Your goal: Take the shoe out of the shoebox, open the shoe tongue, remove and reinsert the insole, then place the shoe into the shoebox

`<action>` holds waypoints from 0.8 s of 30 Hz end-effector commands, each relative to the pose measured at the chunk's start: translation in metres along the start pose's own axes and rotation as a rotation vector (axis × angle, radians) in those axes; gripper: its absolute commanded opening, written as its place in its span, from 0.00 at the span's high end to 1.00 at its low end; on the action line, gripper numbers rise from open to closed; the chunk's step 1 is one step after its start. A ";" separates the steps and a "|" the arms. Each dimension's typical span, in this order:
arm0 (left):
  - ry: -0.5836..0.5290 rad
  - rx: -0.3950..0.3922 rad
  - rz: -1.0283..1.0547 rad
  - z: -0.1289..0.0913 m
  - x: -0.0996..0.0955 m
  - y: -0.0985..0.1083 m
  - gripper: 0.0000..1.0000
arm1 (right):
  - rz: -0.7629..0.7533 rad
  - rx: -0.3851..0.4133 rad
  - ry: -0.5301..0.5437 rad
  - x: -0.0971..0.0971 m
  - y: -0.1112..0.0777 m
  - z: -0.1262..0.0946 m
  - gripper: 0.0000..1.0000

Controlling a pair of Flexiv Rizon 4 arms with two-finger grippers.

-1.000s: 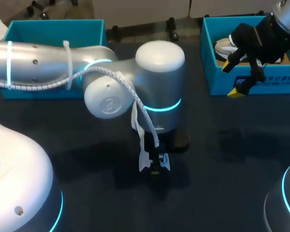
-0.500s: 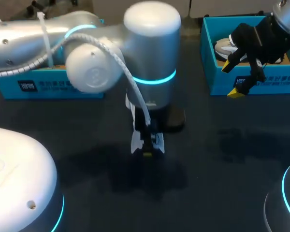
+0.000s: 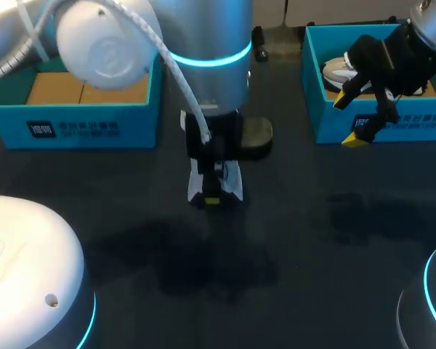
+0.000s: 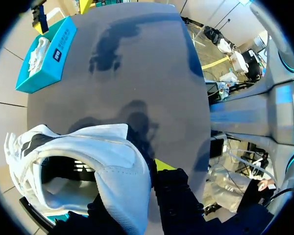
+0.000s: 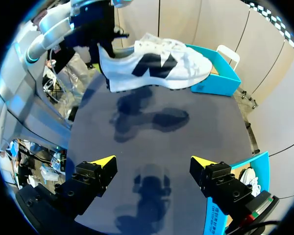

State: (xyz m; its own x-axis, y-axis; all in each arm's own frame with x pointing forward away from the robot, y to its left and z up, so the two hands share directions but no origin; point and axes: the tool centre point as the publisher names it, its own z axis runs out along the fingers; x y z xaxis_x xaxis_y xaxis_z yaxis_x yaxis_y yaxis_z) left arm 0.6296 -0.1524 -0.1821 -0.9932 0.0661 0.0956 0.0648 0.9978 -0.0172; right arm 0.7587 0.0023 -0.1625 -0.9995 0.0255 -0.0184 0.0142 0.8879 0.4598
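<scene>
Fingers of the left gripper (image 3: 213,195) are clamping the heel of the white shoe (image 5: 157,66) and holding it sole-down, clear of the table. I would guess that is so the shoe can be placed inside the left shoebox (image 3: 87,129) at ten o'clock from it. Over at two o'clock the right gripper (image 5: 153,161) is hovering spread wide and empty above the front wall of the right shoebox (image 3: 400,120), seemingly waiting to help.

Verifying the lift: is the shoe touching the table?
Apart. Right wrist view: shoe hangs clear above the table, its shadow lying well below the sole.
</scene>
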 end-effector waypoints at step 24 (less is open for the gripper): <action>0.027 -0.046 0.193 -0.026 -0.039 0.116 1.00 | 0.001 0.004 0.003 -0.002 0.001 0.001 0.00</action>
State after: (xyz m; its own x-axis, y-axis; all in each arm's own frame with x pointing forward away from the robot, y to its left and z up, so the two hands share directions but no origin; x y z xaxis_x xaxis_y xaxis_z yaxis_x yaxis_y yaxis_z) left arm 0.6733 -0.0728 -0.1642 -0.9589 0.2507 0.1330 0.2592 0.9645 0.0509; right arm 0.7587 0.0023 -0.1625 -0.9995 0.0257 -0.0184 0.0144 0.8879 0.4598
